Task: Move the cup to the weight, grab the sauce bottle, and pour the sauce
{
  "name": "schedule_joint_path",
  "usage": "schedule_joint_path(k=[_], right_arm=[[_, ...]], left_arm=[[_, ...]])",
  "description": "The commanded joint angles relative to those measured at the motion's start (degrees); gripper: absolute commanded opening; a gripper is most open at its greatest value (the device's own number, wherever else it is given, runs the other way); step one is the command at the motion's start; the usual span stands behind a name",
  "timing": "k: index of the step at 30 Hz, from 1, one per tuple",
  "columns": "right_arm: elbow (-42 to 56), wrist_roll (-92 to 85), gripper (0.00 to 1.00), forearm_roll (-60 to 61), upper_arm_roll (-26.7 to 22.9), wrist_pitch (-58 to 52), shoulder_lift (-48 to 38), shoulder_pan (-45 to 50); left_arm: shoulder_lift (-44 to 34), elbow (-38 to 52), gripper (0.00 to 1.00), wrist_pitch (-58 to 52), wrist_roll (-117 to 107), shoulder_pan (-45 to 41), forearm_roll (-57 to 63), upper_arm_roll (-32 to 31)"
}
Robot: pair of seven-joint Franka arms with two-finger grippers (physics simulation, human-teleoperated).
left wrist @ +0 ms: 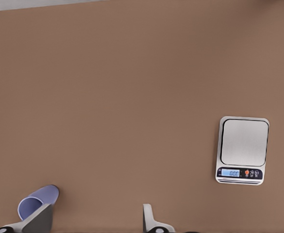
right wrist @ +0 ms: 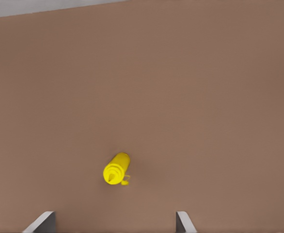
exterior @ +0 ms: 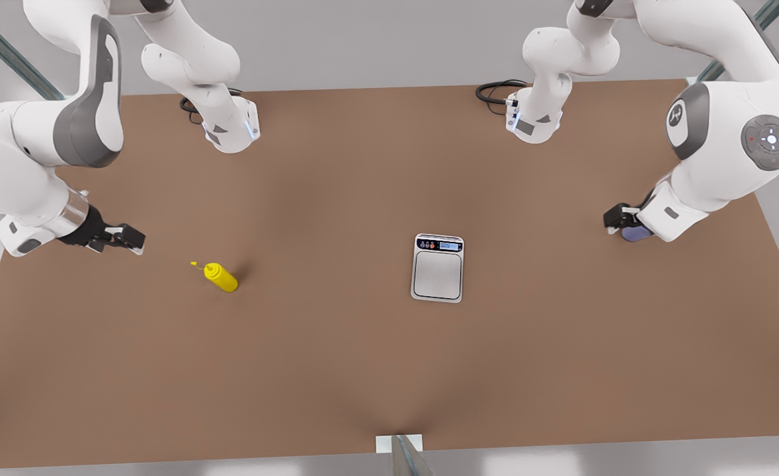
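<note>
The lavender-blue cup (exterior: 635,233) sits on the table at the front view's right, partly hidden by the wrist of my left gripper (exterior: 617,218). In the left wrist view my left gripper (left wrist: 96,219) is open, and the cup (left wrist: 38,200) lies just beyond one fingertip (left wrist: 39,219), not between the two. The weight (exterior: 438,268) (left wrist: 243,150), a silver-grey scale, lies near the table's middle with nothing on it. The yellow sauce bottle (exterior: 221,277) (right wrist: 117,168) stands at the front view's left. My right gripper (exterior: 127,239) (right wrist: 112,221) hovers open a short way from it.
Both arm bases (exterior: 231,129) (exterior: 533,119) stand at the table's back edge with black cables (exterior: 495,89) beside them. A metal post (exterior: 403,453) rises at the front edge. Bare brown tabletop (exterior: 336,218) lies between bottle and scale.
</note>
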Motion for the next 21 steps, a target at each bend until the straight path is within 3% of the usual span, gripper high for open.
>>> schedule_joint_path(k=[1, 3, 5, 8, 12, 21], right_arm=[[0.00, 0.00, 1.00, 0.00, 0.00, 0.00, 0.00, 0.16], [0.00, -2.29, 1.00, 0.09, 0.08, -0.08, 0.00, 0.07], [0.00, -2.29, 1.00, 0.09, 0.00, -0.08, 0.00, 0.07], [0.00, -2.29, 1.00, 0.09, 0.08, -0.08, 0.08, 0.07], [0.00, -2.37, 1.00, 0.09, 0.00, -0.17, 0.08, 0.07], [0.00, -2.37, 1.00, 0.09, 0.00, -0.17, 0.17, -0.02]], left_arm=[[0.00, 0.00, 1.00, 0.00, 0.00, -0.05, 0.54, 0.00], [0.00, -0.96, 1.00, 0.00, -0.53, 0.39, 0.45, 0.27], [-1.40, -12.12, 1.00, 0.88, 0.44, 4.26, -0.07, 5.00], [-2.37, -26.62, 1.00, 14.75, 15.63, 9.62, -0.69, 11.34], [-2.19, -40.24, 1.00, 29.00, 30.31, 13.49, -0.34, 13.89], [1.23, -46.14, 1.00, 40.51, 33.22, 17.97, -0.16, 15.03]])
